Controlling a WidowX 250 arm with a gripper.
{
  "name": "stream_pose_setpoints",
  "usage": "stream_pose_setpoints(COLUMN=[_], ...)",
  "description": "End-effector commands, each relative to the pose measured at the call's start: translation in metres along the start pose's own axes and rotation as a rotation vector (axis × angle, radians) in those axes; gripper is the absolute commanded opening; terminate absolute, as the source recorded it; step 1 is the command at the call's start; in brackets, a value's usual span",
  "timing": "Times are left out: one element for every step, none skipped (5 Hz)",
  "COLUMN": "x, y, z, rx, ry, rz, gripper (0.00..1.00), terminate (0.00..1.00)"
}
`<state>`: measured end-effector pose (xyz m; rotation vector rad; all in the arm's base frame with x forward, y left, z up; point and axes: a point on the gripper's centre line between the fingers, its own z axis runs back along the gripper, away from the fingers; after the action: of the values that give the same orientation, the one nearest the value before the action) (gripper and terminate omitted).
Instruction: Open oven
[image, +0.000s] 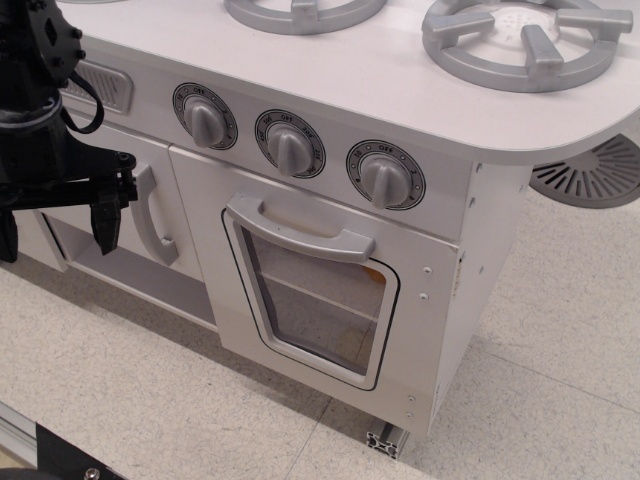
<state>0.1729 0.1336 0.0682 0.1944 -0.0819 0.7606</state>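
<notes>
The oven is the white front of the toy kitchen, with a rounded clear window framed in grey. Its wide horizontal grey bar handle runs along the top of the door. The door looks shut, flush with the front. My black gripper hangs at the far left with its fingers pointing down and spread apart, empty. One fingertip shows clearly; the other is at the frame's left edge. The gripper is well left of the oven handle and touches nothing.
A plain white door with a vertical grey handle is just right of the gripper. Three grey knobs sit above the oven, and burners are on the top. A grey slotted disc lies on the floor at right. A black rail is at bottom left.
</notes>
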Motion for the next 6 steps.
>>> stream_pose_setpoints(x=[0.0, 0.005, 0.019, 0.034, 0.042, 0.047], y=[0.0, -0.011, -0.024, -0.043, -0.058, -0.073], z=[0.0, -0.002, -0.009, -0.02, -0.025, -0.028], rx=[0.0, -0.01, -0.049, -0.13, -0.251, -0.332], ry=[0.0, 0.095, 0.081, 0.054, 0.06, 0.056], rz=[0.0, 0.243, 0.502, 0.734, 0.784, 0.826], gripper=[1.0, 1.0, 1.0, 1.0, 1.0, 1.0], terminate=[0.0, 0.0, 0.0, 0.0, 0.0, 0.0])
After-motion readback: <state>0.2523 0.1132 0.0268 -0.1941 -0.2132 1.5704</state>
